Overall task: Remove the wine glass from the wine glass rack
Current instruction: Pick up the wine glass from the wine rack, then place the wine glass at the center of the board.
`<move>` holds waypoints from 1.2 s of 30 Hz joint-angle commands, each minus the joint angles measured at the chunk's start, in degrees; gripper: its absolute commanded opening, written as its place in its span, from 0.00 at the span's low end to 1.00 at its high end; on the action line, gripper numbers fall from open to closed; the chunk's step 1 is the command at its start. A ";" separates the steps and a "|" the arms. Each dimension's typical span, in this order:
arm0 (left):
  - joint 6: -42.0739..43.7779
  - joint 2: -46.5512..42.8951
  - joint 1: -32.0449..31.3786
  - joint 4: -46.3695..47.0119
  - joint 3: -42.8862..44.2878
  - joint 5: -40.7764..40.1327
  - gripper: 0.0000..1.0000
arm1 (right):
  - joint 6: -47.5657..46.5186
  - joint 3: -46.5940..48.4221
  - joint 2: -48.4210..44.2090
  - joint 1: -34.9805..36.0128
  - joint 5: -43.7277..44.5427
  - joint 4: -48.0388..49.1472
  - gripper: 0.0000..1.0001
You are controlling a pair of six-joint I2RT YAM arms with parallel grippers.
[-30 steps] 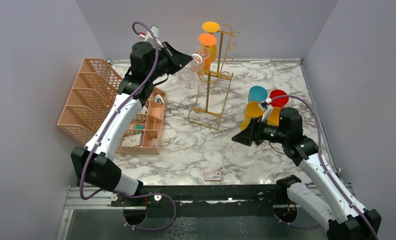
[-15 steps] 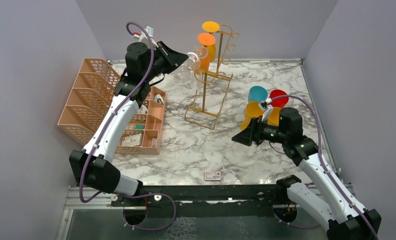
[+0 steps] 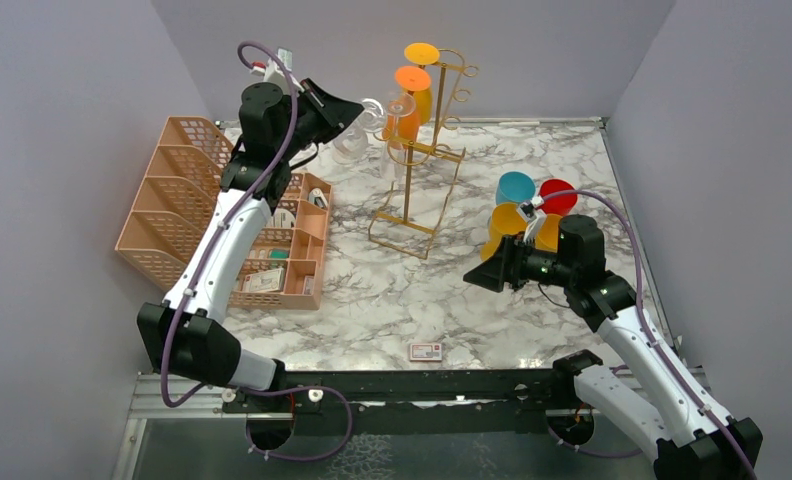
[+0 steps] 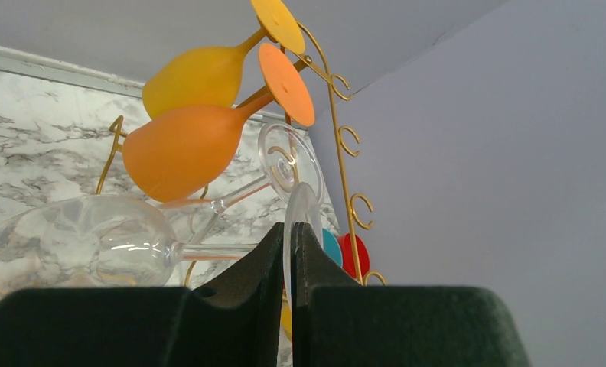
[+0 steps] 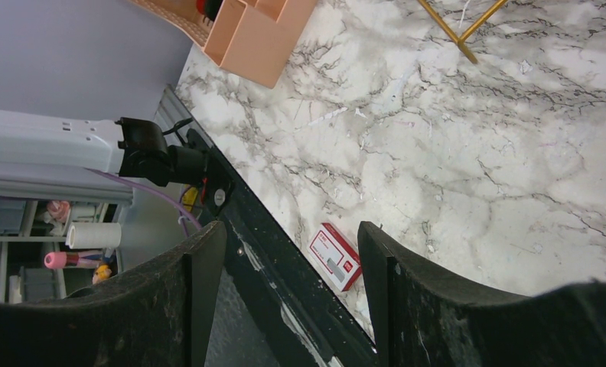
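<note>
Grip on the foot explains the pose: the left end effector (image 4: 292,233) is clamped on the thin round foot of the clear wine glass (image 4: 78,245), so the glass hangs upside down, foot up beside the gold wire rack (image 3: 413,200), high above the desk (image 3: 532,150). That hold, I judge, lets the stem slide out of a hook. The glass hangs just beside the rack's upper left side; whether it is fully free I cannot tell. It is colourless, with a rounded bowl and slim stem, unlike the orange glass (image 4: 181,149) and yellow glass (image 4: 197,76) on the rack. The right end effector (image 5: 288,233), fingers apart and empty, hovers over the desk's near side.
</note>
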 commanded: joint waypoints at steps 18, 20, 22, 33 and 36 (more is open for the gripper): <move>7.09 -34.07 0.07 9.97 -34.45 8.72 0.00 | 2.81 -3.14 -2.76 -0.09 -6.21 10.06 0.69; 5.54 -36.70 -0.30 11.58 -39.10 12.43 0.00 | 4.53 -3.78 -2.99 -0.09 -7.13 12.13 0.69; 5.26 -38.80 -0.96 12.77 -43.14 15.49 0.00 | 6.38 -4.77 -3.10 -0.09 -8.84 15.00 0.69; 5.19 -38.67 -21.47 21.65 -53.87 6.50 0.00 | 13.69 -4.26 0.05 -0.04 -16.88 20.22 0.64; 2.94 -37.39 -26.14 27.15 -56.15 4.16 0.00 | 14.92 -4.78 0.76 0.27 -21.35 23.59 0.63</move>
